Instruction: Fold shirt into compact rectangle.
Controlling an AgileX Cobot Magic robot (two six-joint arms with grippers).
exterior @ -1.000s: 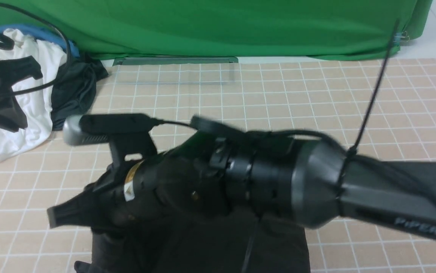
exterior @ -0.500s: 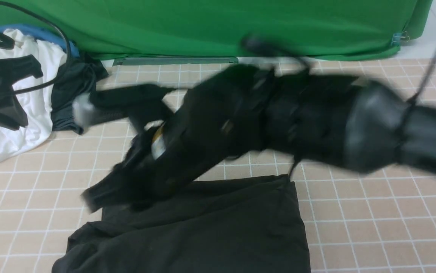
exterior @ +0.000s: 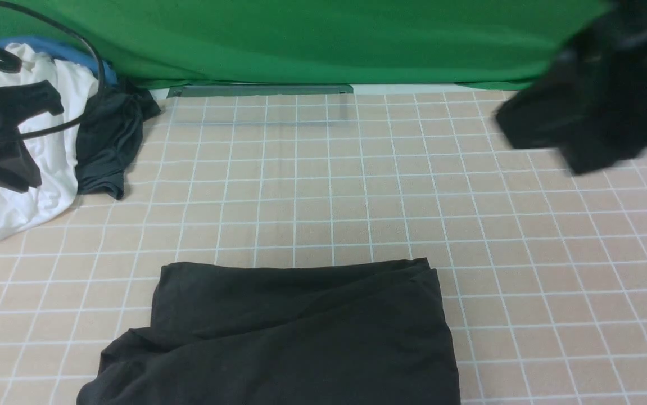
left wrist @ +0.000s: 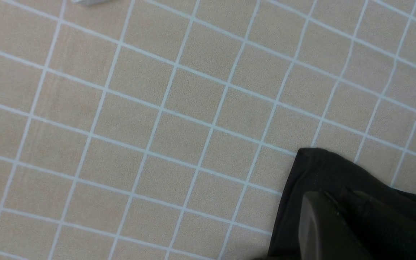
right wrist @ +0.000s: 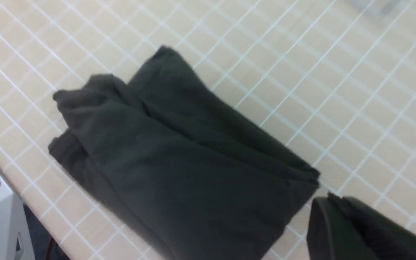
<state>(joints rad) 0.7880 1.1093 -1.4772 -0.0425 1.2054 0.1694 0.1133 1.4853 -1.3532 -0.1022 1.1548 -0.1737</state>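
one shirt point(exterior: 301, 337) lies folded (edges uneven)

Robot testing lab or studio: green backdrop cloth point(exterior: 323, 39) across twelve o'clock, beige grid-printed work surface point(exterior: 357, 185) at centre, loose clothes point(exterior: 48, 152) heaped at ten o'clock.

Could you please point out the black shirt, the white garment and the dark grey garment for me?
shirt point(exterior: 301, 332), front view, middle of its folded top layer.
white garment point(exterior: 53, 163), front view, its lower middle.
dark grey garment point(exterior: 107, 146), front view, its centre.
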